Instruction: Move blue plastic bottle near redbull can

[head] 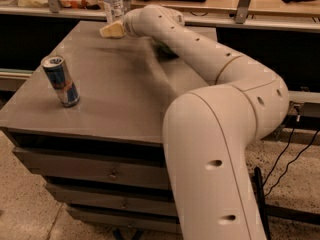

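arm (pixel 215 134): seen rising at 5 o'clock and stretched across the table (pixel 125 94) toward 11 o'clock.
redbull can (pixel 60 80): stood upright at 9 o'clock, near the table's left edge.
gripper (pixel 111 30): held low at 11 o'clock by the far edge, just before the bottle; how far it is open, or whether anything is held, cannot be told.
blue plastic bottle (pixel 113 3): stood upright at 11 o'clock, farthest back, well apart from the can.

1. The blue plastic bottle (pixel 113 3): clear plastic, white label.
2. The redbull can (pixel 60 81): glossy painted metal, bare silver top.
3. The gripper (pixel 106 31), at the table's far edge beside the bottle: matt tan; the arm (pixel 210 134), smooth cream plastic.
4. The table (pixel 120 94): matt grey top.
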